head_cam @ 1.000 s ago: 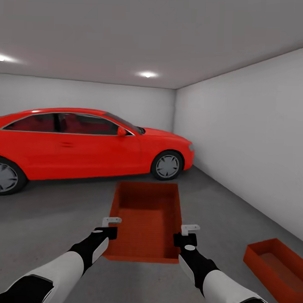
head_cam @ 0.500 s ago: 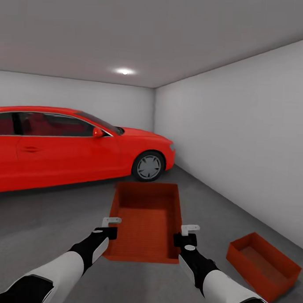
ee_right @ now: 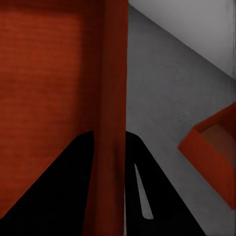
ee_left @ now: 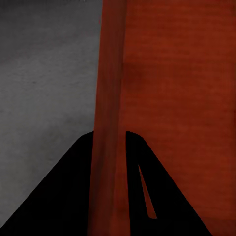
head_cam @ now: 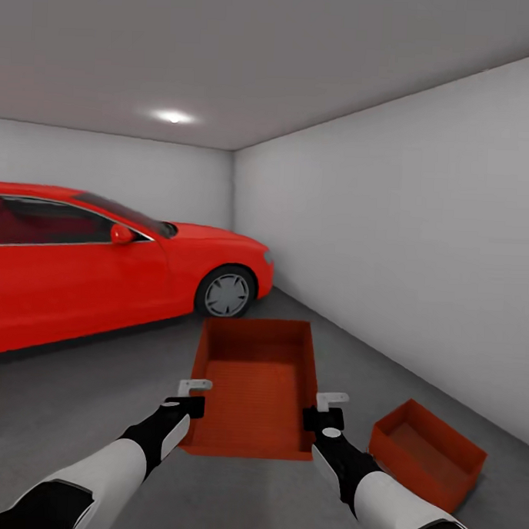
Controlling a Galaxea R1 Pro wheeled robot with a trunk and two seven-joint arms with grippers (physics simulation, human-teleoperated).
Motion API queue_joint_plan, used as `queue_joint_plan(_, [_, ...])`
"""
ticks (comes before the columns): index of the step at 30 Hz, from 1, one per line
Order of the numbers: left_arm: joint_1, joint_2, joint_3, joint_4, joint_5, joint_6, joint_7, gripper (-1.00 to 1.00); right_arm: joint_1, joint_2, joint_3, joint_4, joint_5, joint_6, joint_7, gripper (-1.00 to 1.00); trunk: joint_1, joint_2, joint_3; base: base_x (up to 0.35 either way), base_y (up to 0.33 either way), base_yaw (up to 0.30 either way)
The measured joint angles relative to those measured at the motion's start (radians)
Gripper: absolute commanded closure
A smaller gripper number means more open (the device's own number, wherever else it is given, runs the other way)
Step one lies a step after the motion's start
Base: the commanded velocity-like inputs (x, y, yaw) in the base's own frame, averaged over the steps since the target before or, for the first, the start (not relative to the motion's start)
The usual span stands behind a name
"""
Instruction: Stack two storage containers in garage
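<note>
carried bin held level at 12 o'clock, ready to stack in the garage

carried container point(head_cam: 255, 387) is pinched at each side wall by the left gripper point(head_cam: 188, 396) and right gripper point(head_cam: 327, 410), jaws closed on it; floor container point(head_cam: 425, 454) sits at 4 o'clock on the concrete floor point(head_cam: 73, 410), so square up, centre above, then lower evenly.

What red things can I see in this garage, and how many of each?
Red-orange storage containers: 2, the carried container and the container on the floor.
Red car: 1.
Total: 3.
</note>
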Motion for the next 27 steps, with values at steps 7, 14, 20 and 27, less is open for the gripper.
queue_joint_plan(7, [0.0, 0.0, 0.0, 0.0, 0.0, -0.001, 0.0, 1.0, 0.0, 0.0, 0.0, 0.0, 0.0, -0.001, 0.0, 1.0, 0.0, 0.0, 0.0, 0.322, 0.098, -0.285])
queue_joint_plan(14, [0.0, 0.0, 0.0, 0.0, 0.0, -0.002, 0.0, 1.0, 0.0, 0.0, 0.001, -0.001, 0.0, -0.001, 0.0, 1.0, 0.0, 0.0, 0.0, 0.322, 0.159, -0.285])
queue_joint_plan(20, [0.0, 0.0, 0.0, 0.0, 0.0, 0.0, 0.0, 1.0, 0.0, 0.0, 0.0, 0.0, 0.0, -0.001, 0.0, 1.0, 0.0, 0.0, 0.0, 0.322, 0.173, -0.285])
queue_joint_plan(27, [0.0, 0.0, 0.0, 0.0, 0.0, 0.0, 0.0, 1.0, 0.0, 0.0, 0.0, 0.0, 0.0, 0.0, 0.0, 1.0, 0.0, 0.0, 0.0, 0.321, 0.175, -0.285])
